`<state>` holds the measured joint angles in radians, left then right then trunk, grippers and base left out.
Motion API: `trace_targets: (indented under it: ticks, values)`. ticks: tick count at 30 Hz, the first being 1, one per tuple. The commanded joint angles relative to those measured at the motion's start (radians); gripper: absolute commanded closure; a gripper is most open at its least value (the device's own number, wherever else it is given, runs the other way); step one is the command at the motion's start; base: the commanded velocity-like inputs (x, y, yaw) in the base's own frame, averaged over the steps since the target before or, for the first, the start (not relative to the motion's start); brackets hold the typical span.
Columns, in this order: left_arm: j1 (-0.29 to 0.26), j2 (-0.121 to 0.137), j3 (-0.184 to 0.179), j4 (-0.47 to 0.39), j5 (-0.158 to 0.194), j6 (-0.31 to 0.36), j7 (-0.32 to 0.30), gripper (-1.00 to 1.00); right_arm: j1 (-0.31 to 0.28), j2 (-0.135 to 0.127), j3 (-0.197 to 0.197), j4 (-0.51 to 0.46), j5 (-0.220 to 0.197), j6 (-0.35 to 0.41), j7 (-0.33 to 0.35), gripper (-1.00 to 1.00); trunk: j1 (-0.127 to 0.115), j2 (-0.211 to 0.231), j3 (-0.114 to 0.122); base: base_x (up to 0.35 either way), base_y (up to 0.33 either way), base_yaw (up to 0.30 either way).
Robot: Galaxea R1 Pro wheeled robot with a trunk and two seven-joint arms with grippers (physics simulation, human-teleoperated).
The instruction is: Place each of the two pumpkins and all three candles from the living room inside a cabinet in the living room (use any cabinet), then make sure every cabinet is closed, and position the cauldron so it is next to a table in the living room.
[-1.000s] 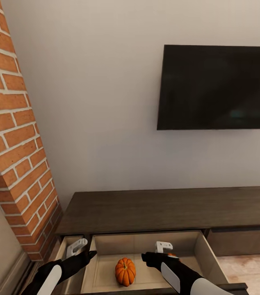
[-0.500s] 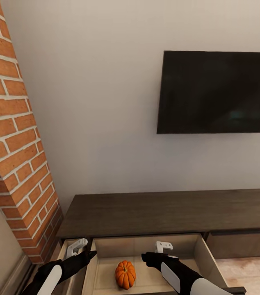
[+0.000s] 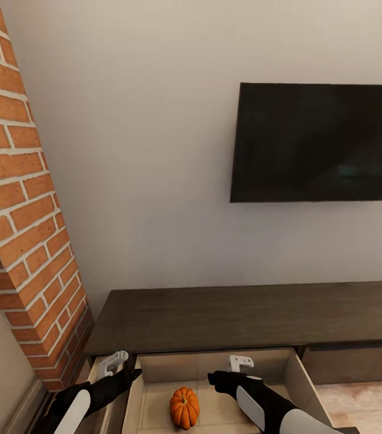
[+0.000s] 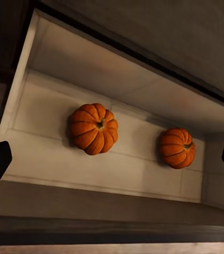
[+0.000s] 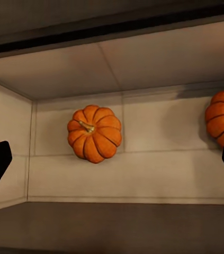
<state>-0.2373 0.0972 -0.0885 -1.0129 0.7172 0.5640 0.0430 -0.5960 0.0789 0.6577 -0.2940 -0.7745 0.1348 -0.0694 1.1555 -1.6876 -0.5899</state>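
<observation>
Both pumpkins lie in the open drawer, under two empty grippers

In the head view the cabinet (image 3: pixel 245 313) has its drawer (image 3: pixel 296 377) pulled out, with one pumpkin (image 3: pixel 184 408) on the pale floor between the left gripper (image 3: pixel 114 363) and the right gripper (image 3: pixel 240 364). The wrist views show a second pumpkin (image 4: pixel 177 148) resting well apart from the first, each sitting stem-up and clear of the drawer walls. Both grippers hang above the drawer with fingers spread wide at the edges of their own views, holding nothing. The pumpkins lie below and ahead of both; the right gripper looks nearer the one (image 5: pixel 94 133) by the drawer's corner. The likely next step, closing the drawer, calls for pushing its front toward the wall.
</observation>
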Motion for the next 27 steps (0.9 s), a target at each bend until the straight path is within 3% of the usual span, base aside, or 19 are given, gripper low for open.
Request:
trace_targets:
  ticks: [1, 16, 27]
  values:
    - [0.000, 0.001, -0.002, -0.001, 0.007, 0.002, 0.005, -1.00, -0.001, -0.001, 0.008, -0.002, -0.008, 0.003, -0.007, -1.00, -0.004, 0.007, 0.002, 0.000, 0.000, 0.000]
    - [0.000, 0.002, -0.002, -0.001, 0.006, 0.002, 0.005, -1.00, -0.001, 0.000, 0.008, -0.002, -0.008, 0.004, -0.007, -1.00, -0.062, 0.112, 0.049, -0.012, 0.000, 0.000]
    - [0.000, 0.001, -0.002, -0.001, 0.007, 0.002, 0.005, -1.00, -0.001, 0.001, 0.008, -0.002, -0.008, 0.003, -0.007, -1.00, -0.104, 0.189, 0.084, -0.210, 0.000, 0.000]
